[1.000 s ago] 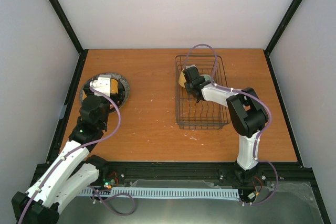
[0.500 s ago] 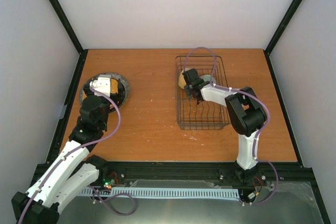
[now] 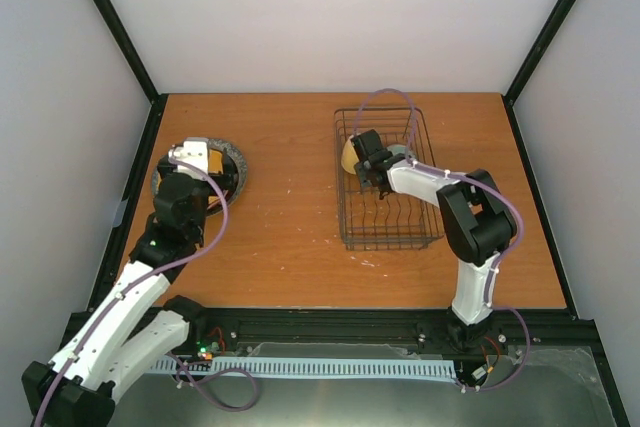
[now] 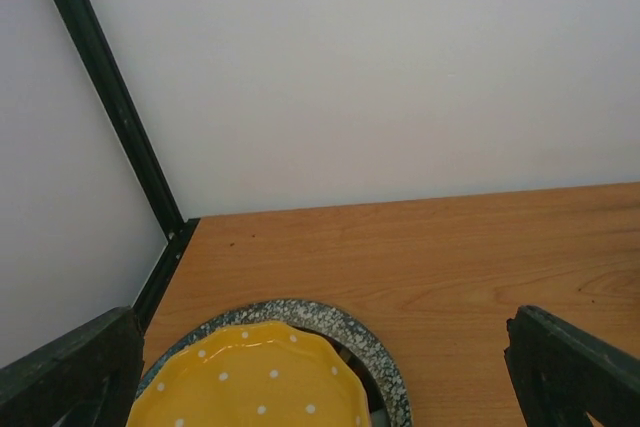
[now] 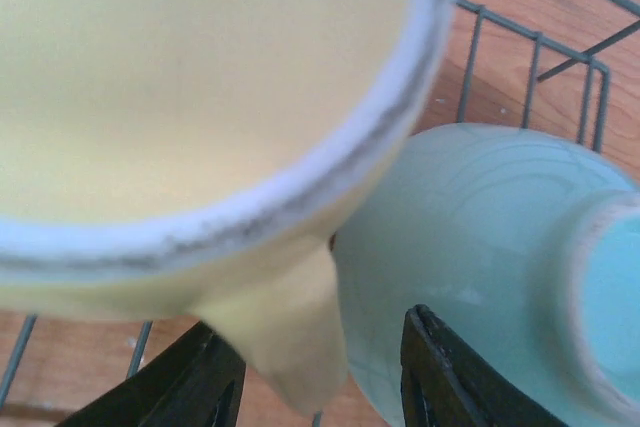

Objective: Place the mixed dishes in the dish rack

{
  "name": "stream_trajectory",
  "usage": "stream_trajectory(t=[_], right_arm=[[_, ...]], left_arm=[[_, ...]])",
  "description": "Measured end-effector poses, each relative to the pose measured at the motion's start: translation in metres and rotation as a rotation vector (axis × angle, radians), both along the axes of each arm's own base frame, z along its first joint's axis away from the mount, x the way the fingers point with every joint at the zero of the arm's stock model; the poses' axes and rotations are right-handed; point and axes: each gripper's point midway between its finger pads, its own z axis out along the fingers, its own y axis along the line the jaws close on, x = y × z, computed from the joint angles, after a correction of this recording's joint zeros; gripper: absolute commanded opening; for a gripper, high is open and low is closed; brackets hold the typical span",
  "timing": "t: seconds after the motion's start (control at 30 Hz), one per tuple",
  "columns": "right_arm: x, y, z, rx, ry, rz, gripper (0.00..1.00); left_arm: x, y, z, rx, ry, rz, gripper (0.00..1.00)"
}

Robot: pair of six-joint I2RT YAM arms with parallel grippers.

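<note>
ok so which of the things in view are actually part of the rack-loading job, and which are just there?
Job:
- dish rack
- yellow mug, in the rack
- pale green bowl, in the rack
- orange-yellow plate
- grey speckled plate, under it

Not the job:
- table
- black frame posts
- purple cables

The dish rack (image 3: 392, 232), a rectangular basket of thin dark wire, stands on the right part of the table. At its far left corner sits the yellow mug (image 3: 349, 154), tipped so that the right wrist camera sees its pale inside and worn rim. The pale green bowl (image 5: 470, 277) is just beside the mug's handle, showing its outer wall and foot ring. Near the table's left edge the grey speckled plate (image 4: 330, 315) lies flat, and on it lies the smaller orange-yellow plate (image 4: 250, 382), which has white dots and a wavy rim.
</note>
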Motion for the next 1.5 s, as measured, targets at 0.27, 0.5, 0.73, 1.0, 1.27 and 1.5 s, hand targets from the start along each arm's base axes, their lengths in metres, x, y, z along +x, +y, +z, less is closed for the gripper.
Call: stream_trajectory(t=[0.27, 0.5, 0.73, 1.0, 1.27, 1.5], right_arm=[[-0.008, 0.008, 0.059, 0.1, -0.066, 0.039, 0.46], [-0.007, 0.018, 0.101, 0.185, -0.126, 0.066, 0.46], [-0.02, 0.02, 0.138, 0.261, -0.14, 0.074, 0.26], [-0.054, 0.042, 0.191, 0.484, -0.111, 0.172, 0.35], [-0.098, 0.061, 0.231, 0.67, -0.084, 0.309, 0.37], [-0.118, 0.069, 0.227, 0.708, -0.033, 0.363, 0.37]], left_arm=[[0.008, 0.04, 0.005, -0.129, 0.081, 0.109, 0.91], [0.014, 0.07, -0.002, -0.256, 0.165, 0.133, 0.66], [0.015, 0.123, -0.045, -0.437, 0.317, 0.162, 0.46], [0.02, 0.138, -0.091, -0.637, 0.468, 0.099, 0.37], [0.028, 0.149, -0.101, -0.714, 0.513, 0.072, 0.33], [0.025, 0.156, -0.128, -0.757, 0.594, 0.095, 0.34]])
